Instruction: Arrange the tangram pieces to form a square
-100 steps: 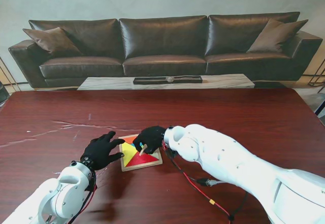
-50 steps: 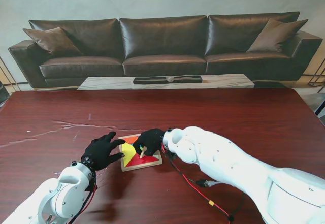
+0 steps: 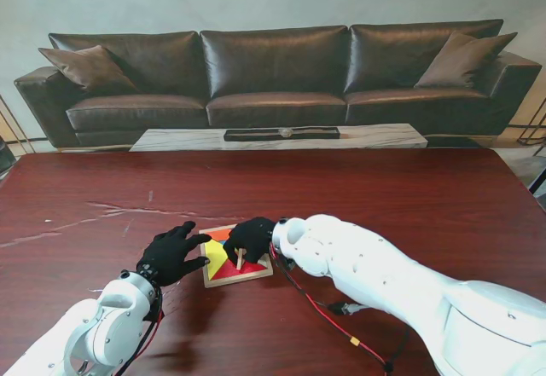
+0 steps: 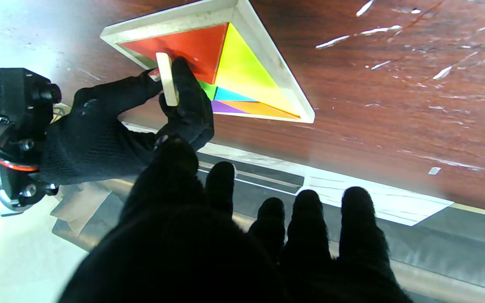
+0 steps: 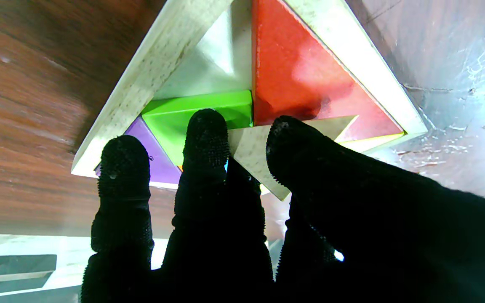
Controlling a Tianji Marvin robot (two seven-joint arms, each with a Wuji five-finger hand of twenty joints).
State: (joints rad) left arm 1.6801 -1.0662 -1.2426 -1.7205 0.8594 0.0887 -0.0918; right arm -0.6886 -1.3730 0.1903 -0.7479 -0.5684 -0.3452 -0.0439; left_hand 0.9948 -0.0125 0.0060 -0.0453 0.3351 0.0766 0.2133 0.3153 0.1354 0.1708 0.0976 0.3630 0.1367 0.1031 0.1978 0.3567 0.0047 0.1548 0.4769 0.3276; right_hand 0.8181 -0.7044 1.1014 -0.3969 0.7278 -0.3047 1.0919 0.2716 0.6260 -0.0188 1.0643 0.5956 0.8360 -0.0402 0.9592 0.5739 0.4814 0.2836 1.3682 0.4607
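the right hand (image 3: 250,235) is pinched shut on a pale wooden tangram piece (image 4: 166,78), held on edge over the wooden tray (image 3: 240,275) that sits on the table (image 3: 384,197) just in front of me, between the two hands. inside the tray lie the red triangle (image 5: 305,80), yellow triangle (image 4: 242,71), green piece (image 5: 192,111) and purple piece (image 5: 150,155), with other colours partly hidden. the left hand (image 3: 171,253) rests just beside the tray's left edge, fingers spread and holding nothing; i cannot tell whether it touches the frame. the risk, as i judge it, is that the tilted piece lands on top of the red triangle instead of in its gap, or nudges seated pieces out of line. if the tray is not braced, pressing down could also slide it.
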